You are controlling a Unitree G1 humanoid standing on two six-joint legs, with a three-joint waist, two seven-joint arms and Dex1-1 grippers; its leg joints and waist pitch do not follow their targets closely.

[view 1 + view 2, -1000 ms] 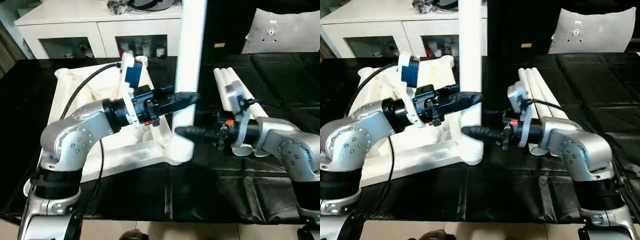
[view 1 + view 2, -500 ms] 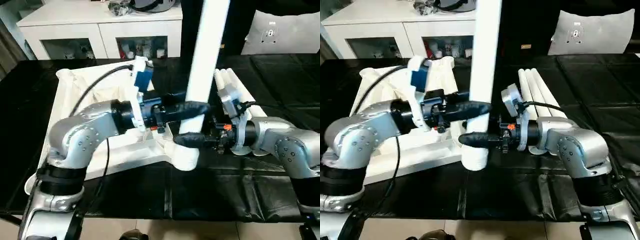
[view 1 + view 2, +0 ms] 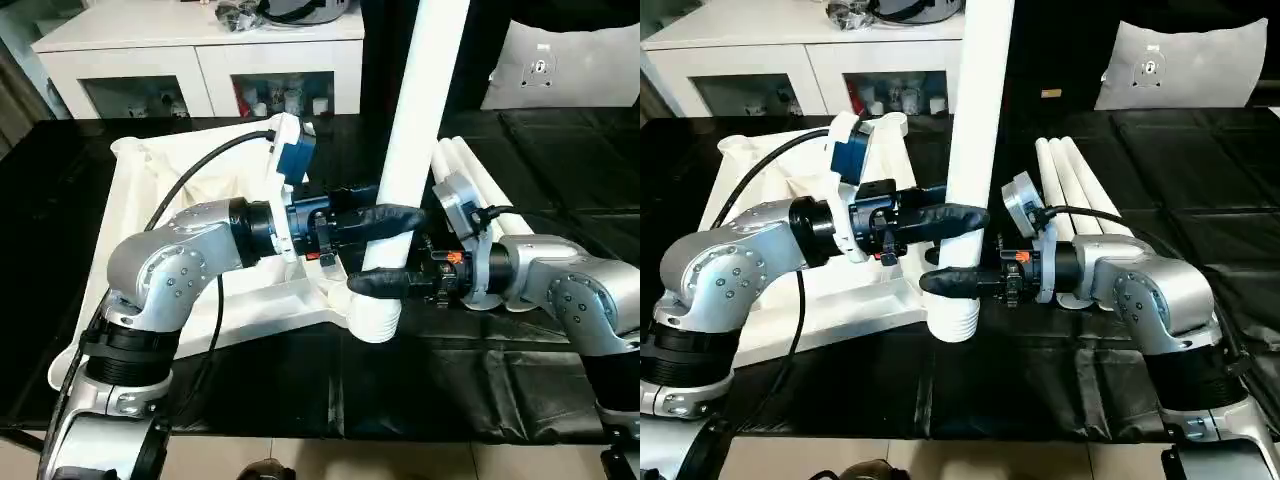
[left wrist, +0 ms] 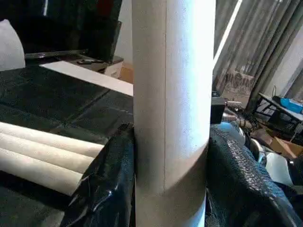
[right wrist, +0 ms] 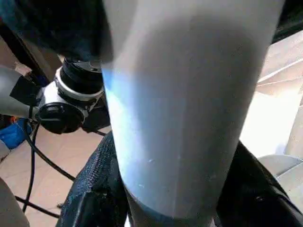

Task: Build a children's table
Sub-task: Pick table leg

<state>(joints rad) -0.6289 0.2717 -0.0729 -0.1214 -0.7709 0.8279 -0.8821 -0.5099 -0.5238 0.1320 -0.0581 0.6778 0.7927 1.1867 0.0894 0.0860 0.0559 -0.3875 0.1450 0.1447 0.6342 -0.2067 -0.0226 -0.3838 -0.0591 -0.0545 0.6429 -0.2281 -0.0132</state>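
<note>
The left claw [image 3: 395, 218] and right claw [image 3: 375, 283] both clamp an upright leg [image 3: 415, 150] in the air (three spare legs [image 3: 490, 200] lie rightward); next likely comes the left claw letting go.

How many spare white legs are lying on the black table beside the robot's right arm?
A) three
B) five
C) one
A: three white legs lie side by side on the black table, while a fourth leg stands upright, held between both grippers.
</note>
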